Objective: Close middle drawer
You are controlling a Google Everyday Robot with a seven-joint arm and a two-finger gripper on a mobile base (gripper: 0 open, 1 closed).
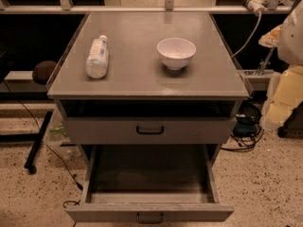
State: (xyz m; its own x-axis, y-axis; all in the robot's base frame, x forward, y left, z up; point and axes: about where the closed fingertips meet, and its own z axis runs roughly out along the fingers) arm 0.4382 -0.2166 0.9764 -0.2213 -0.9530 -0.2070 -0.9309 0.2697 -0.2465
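We count: two grey metal drawers, low-front drawer (189, 213) and taller-front drawer (199, 130); one white round bowl (176, 52); one clear plastic bottle (97, 57); one gripper (286, 96), right edge.

Free room fronts the middle drawer (149, 213) jutting past the counter's (137, 77) front edge; the gripper (283, 91) hangs beyond the right edge.

A single camera looks from above and in front of the desk (137, 74), tilted down and squarely facing its drawer side. It stands near: the desk top fills the middle, the open drawer (150, 174) reaches the bottom edge, and floor shows on both sides. A pale arm part (289, 56) crowds the right edge; the end effector cannot be made out.
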